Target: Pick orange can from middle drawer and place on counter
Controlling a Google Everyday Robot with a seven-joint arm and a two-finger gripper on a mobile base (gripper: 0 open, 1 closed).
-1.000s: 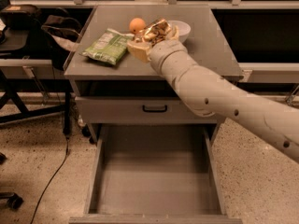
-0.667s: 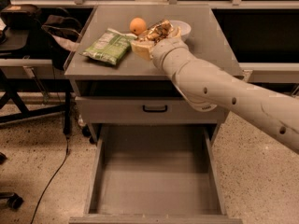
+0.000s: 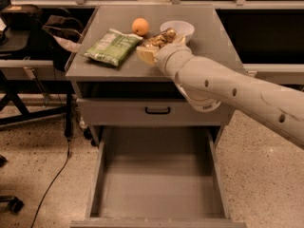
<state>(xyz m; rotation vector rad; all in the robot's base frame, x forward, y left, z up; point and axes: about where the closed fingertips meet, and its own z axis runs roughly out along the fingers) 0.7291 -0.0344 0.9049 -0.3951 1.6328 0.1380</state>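
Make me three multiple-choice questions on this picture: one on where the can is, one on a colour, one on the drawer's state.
1. Where is the orange can? A in the open drawer; B on the counter by the white bowl; C on the floor.
2. What colour is the snack bag? A green; B red; C blue.
3. The middle drawer is: A shut; B open, bare floor showing; C open and full.

1 B: it is by the bowl, on the counter.
2 A: its wrapper is green.
3 B: pulled out, nothing seen inside.
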